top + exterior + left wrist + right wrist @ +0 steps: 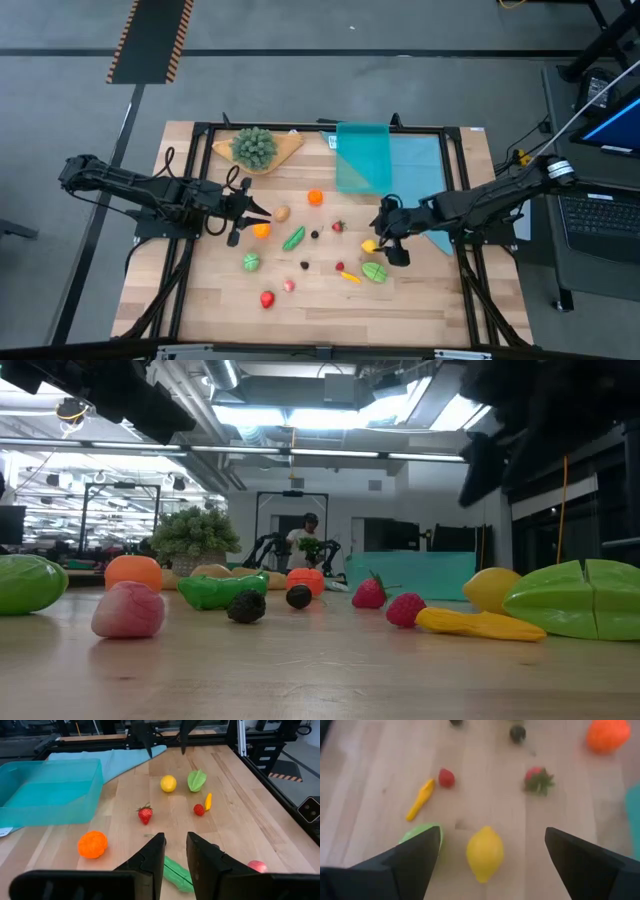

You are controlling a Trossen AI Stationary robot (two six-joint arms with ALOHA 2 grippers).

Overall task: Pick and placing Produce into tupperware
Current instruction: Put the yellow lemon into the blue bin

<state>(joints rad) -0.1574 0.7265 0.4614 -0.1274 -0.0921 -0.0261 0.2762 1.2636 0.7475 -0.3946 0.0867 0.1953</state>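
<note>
Right wrist view: right end effector (490, 865) wide over lemon (484, 852), green piece (417, 832) just beside, strawberry (538, 780) near.

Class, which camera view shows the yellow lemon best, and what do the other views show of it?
The right wrist view: the lemon lies whole and large, centred between the right gripper's open jaws. The high view shows a small yellow spot; the low view shows it partly hidden; the left wrist view shows it whole but distant.

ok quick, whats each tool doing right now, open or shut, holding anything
left tool: nearly shut, holding nothing, above the table.
right tool: wide open, empty, over the yellow lemon.
</note>
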